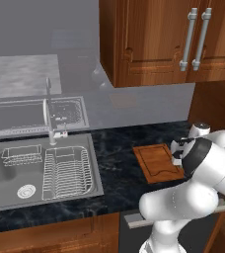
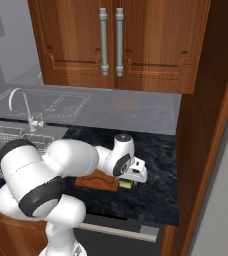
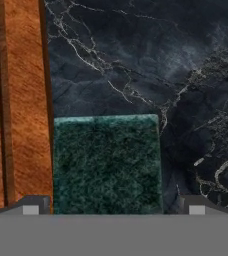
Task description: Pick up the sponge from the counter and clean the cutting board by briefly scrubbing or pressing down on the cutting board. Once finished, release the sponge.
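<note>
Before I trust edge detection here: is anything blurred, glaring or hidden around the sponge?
Hand view: sponge top sharp, evenly lit, beside the cutting board, open gripper straddling it. Right base view: sponge small, mostly hidden under the hand. Left base view: arm covers part of the cutting board; soft, no glare.

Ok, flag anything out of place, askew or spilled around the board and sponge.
Nothing stands out. The sponge lies flat on the counter, green side up, square beside the cutting board. The open gripper straddles it. No spills or damage visible.
</note>
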Available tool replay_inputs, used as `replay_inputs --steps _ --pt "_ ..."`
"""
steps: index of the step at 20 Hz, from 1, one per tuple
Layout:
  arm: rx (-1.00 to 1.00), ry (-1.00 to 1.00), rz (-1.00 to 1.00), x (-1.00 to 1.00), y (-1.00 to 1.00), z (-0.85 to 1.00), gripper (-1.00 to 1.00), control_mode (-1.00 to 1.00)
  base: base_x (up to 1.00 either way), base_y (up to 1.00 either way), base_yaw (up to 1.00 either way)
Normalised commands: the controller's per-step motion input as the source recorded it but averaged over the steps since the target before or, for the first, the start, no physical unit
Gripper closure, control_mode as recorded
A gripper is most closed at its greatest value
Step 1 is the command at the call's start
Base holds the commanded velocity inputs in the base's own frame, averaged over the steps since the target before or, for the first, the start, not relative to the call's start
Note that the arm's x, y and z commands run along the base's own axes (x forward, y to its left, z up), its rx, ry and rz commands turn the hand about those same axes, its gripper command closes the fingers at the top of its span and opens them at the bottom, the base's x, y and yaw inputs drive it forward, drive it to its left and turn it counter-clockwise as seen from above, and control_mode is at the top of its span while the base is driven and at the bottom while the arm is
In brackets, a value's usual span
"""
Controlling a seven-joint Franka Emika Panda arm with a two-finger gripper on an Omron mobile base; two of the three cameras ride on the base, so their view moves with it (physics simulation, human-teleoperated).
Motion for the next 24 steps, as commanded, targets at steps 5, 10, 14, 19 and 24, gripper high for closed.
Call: replay_inputs --steps 5,10,14,19,24 --pt "0.00 0.03 0.00 0.08 0.00 -0.09 1.00 -1.00 0.00 0.00 0.00" --pt "0.00 0.00 0.02 0.04 0.00 0.00 1.00 -1.00 0.00 0.00 0.00" --pt "0.00 -0.03 0.01 -0.18 0.00 0.09 1.00 -1.00 0.00 0.00 0.00" --pt "0.00 -0.08 0.04 -0.30 0.00 0.41 1.00 -1.00 0.00 0.00 0.00" --pt "0.00 -0.05 0.12 -0.30 0.00 0.56 1.00 -1.00 0.00 0.00 0.00"
